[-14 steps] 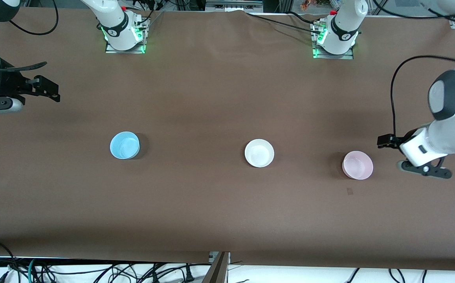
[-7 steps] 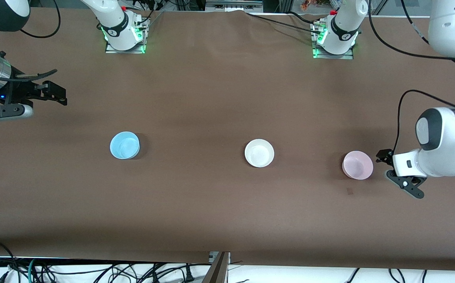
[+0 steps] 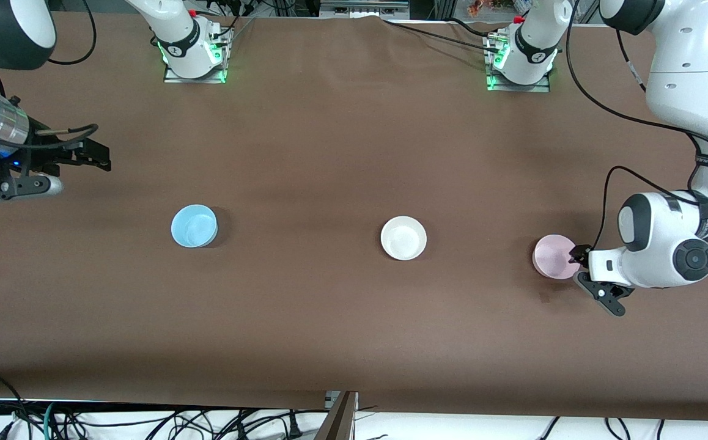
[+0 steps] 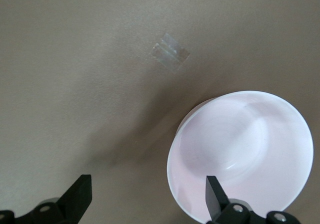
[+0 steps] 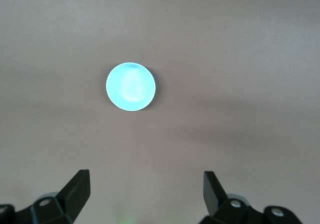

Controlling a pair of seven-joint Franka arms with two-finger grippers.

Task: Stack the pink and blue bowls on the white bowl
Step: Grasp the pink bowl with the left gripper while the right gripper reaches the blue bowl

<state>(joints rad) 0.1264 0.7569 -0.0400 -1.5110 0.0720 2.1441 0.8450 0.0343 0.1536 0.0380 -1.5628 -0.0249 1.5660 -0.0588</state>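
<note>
Closing in, left gripper [image 3: 581, 269] reached pink bowl [image 3: 553, 256].

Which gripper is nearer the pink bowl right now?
Left. The left gripper, open, is at the pink bowl's rim, one finger over it. The right gripper, open, hangs over the table's right-arm end, past the blue bowl.

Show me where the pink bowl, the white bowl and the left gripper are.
pink bowl [image 3: 551, 255]: front view, on its inside floor.
white bowl [image 3: 403, 238]: front view, middle of its inside.
left gripper [image 4: 145, 199]: left wrist view, midway between its open fingertips.
</note>
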